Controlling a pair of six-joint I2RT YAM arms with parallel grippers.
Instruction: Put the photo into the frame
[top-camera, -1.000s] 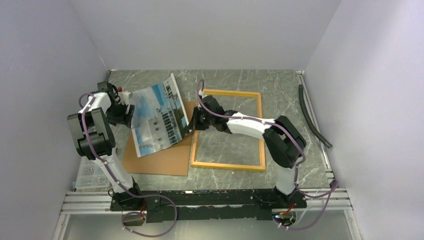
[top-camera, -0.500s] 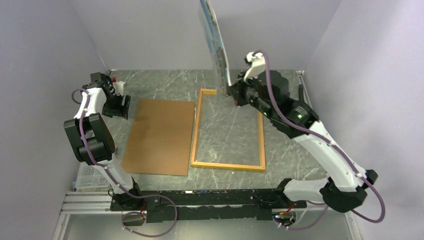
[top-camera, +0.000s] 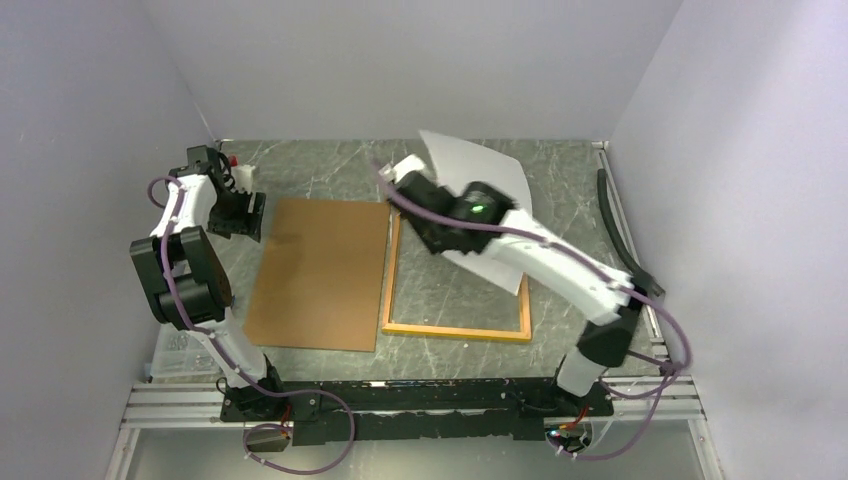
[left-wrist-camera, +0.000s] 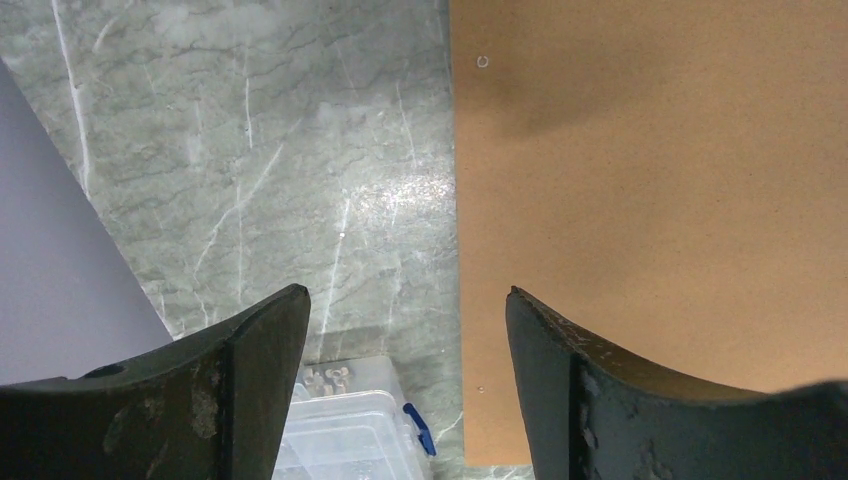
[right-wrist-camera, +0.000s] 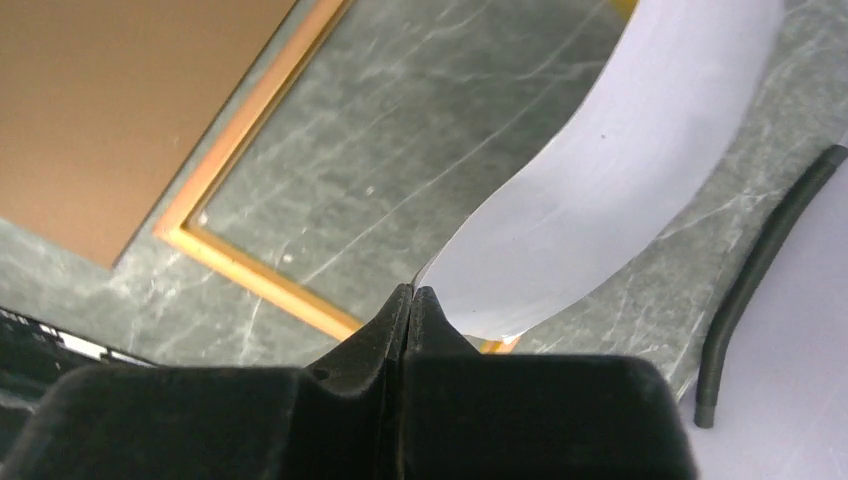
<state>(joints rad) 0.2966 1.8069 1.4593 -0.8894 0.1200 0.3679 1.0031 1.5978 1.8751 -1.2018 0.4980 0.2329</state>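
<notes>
Currently: right gripper (right-wrist-camera: 412, 292) pinches the photo (top-camera: 487, 168) by its edge, white back up, sheet bowed over the frame's (top-camera: 455, 330) far-right corner. Left gripper (left-wrist-camera: 405, 300) wide, empty, over the backing board's (top-camera: 315, 270) edge. Risk: one-point hold lets paper sag, crease, or land across a rail.

Top cam: fixed up high behind the arm bases, tilted down and fwd, far enough back to take in the whole tabletop (top-camera: 570, 170), wall to wall. L wrist cam: v. close, staring straight down between the spread fingers of the left claw (left-wrist-camera: 405, 300) at marble and the edge of the brown board (left-wrist-camera: 650, 200). R wrist cam: low, slanting down past the pinched tips of the right claw (right-wrist-camera: 412, 295). Overlap: board in all 3; frame (right-wrist-camera: 180, 228) and photo (right-wrist-camera: 620, 170) in top + R wrist only.
</notes>
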